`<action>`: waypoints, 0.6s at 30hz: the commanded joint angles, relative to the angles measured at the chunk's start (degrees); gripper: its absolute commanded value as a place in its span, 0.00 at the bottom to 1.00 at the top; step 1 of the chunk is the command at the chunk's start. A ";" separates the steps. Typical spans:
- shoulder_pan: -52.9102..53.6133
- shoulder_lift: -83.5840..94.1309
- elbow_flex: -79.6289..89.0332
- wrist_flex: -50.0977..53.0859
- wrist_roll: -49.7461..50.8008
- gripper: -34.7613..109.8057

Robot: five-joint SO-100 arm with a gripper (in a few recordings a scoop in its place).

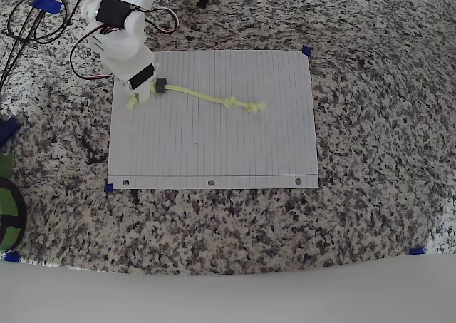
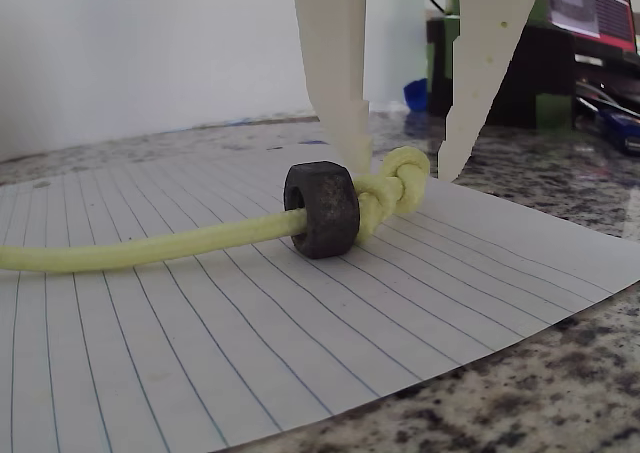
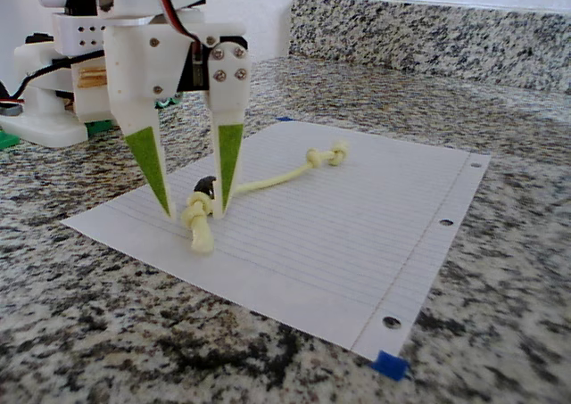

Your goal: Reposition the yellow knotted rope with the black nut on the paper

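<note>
Your fingers [image 3: 194, 215] stand open, straddling the end knot of the yellow knotted rope [image 1: 206, 96] near the paper [image 1: 214, 152] edge — holding nothing yet. The black nut [image 2: 321, 210] sits against that knot, so closing there should carry both.

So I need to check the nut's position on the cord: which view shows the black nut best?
The wrist view: the black nut is close, against the knot. Overhead it is tiny; the fixed view half hides it.

No readable text, labels, brands or numbers anywhere. Paper [image 1: 214, 145] carries ruled lines only, no writing. Screen content at upper right of wrist view too blurred.
</note>
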 commanded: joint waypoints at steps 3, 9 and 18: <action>0.26 0.26 -0.18 -0.44 -0.44 0.46; 0.18 -0.35 0.26 -0.62 -0.44 0.45; 0.26 -0.79 0.53 -0.79 -0.62 0.45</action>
